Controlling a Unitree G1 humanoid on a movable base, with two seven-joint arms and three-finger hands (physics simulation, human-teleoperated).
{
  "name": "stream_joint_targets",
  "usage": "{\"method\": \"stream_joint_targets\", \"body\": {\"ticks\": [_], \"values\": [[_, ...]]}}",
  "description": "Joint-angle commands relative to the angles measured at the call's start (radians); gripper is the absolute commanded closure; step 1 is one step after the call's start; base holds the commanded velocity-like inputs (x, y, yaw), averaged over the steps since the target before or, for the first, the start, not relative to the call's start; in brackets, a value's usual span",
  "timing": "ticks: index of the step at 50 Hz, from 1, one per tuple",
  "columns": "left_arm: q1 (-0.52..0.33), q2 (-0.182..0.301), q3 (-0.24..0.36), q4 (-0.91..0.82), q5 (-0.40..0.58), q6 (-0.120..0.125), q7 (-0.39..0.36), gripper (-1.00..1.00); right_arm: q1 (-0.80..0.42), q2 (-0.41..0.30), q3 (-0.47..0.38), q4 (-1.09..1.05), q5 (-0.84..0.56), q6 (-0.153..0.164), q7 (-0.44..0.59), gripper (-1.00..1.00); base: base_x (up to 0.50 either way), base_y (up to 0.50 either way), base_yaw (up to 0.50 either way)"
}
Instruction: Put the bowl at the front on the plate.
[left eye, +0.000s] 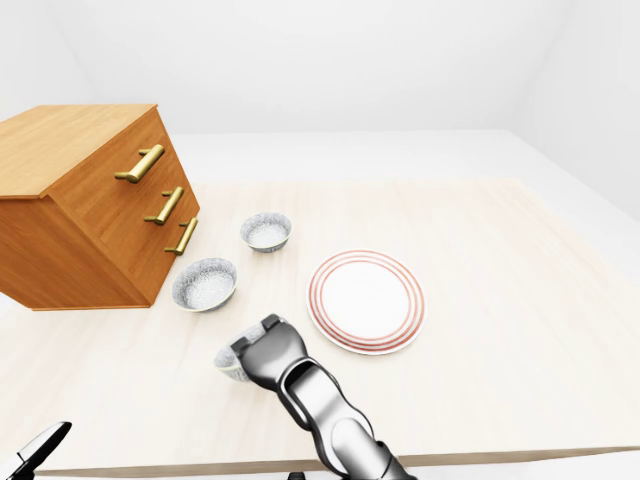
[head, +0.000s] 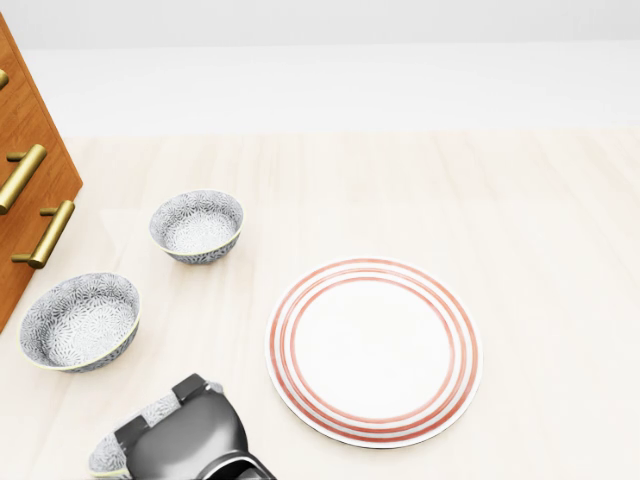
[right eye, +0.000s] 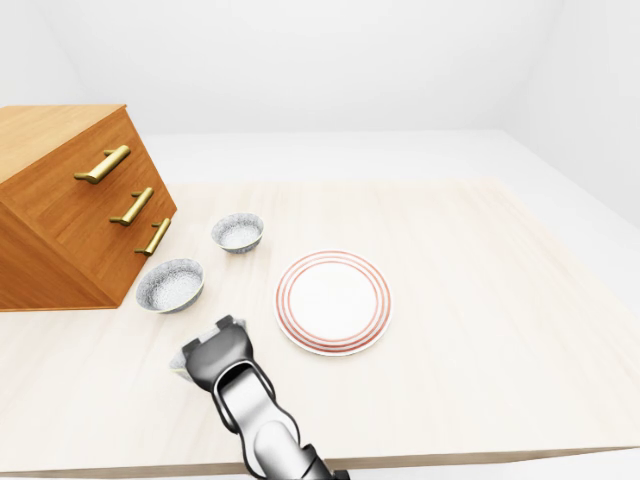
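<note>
In the left-eye view the task is barely begun: the red-ringed plate lies bare on the pale wooden worktop. The front bowl sits down-left of it, apart from it, with the right hand over it. By my reading, the rest of the carry to the right and the set-down are left to do. A black-and-white sliver in the bottom-left corner may be the left hand; too little shows to tell its state. In the head view the hand's dark back hides most of the bowl. Only a strip of grey floral wall and pale rim shows at its left, and the fingers reach over the rim; I cannot tell whether they pinch it or merely rest there. Two matching bowls stand above, beside the drawer chest. In the right-eye view the bowl is a pale sliver under the hand, low against the worktop.
</note>
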Motion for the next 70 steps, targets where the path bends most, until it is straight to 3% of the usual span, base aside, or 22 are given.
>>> {"method": "stream_joint_targets", "body": {"ticks": [1,7,16,25,35,44,50,58,70], "values": [[0.0,-0.002,0.002,0.0,0.002,0.0,-0.003,-1.0,0.099,-0.089,0.017,-0.217,0.013,0.08,0.0,1.0,0.0,0.0,0.0],[-0.001,-0.001,-0.001,0.01,0.004,0.0,-0.001,-1.0,0.145,-0.14,0.028,-0.327,0.069,0.08,0.0,1.0,0.0,0.0,0.0],[-0.002,0.003,-0.012,0.024,0.009,0.0,0.006,-1.0,0.192,-0.213,-0.002,-0.537,0.034,0.08,0.0,1.0,0.0,0.0,0.0],[0.0,0.003,-0.015,0.026,0.011,0.0,0.006,-1.0,0.226,-0.232,-0.023,-0.705,-0.068,0.08,0.0,1.0,0.0,0.0,0.0],[0.0,-0.001,-0.019,0.03,0.022,0.0,0.004,-1.0,0.26,-0.266,-0.093,-0.739,-0.104,0.08,0.0,1.0,0.0,0.0,0.0],[0.006,-0.006,-0.03,0.041,0.025,0.0,0.001,-1.0,0.305,-0.297,-0.148,-0.77,-0.04,0.08,-0.002,1.0,0.0,0.0,0.0],[0.007,-0.008,-0.026,0.04,0.021,0.0,-0.002,-1.0,0.315,-0.319,-0.192,-0.781,0.042,0.08,-0.106,1.0,0.0,0.0,0.0],[0.007,-0.008,-0.026,0.041,0.022,0.0,-0.002,-1.0,0.348,-0.347,-0.27,-0.748,0.14,0.08,-0.329,1.0,0.0,0.0,0.0],[0.006,-0.009,-0.027,0.041,0.022,0.0,-0.001,-1.0,0.298,-0.339,-0.344,-0.621,0.097,0.08,-0.44,1.0,0.0,0.0,0.0]]}}
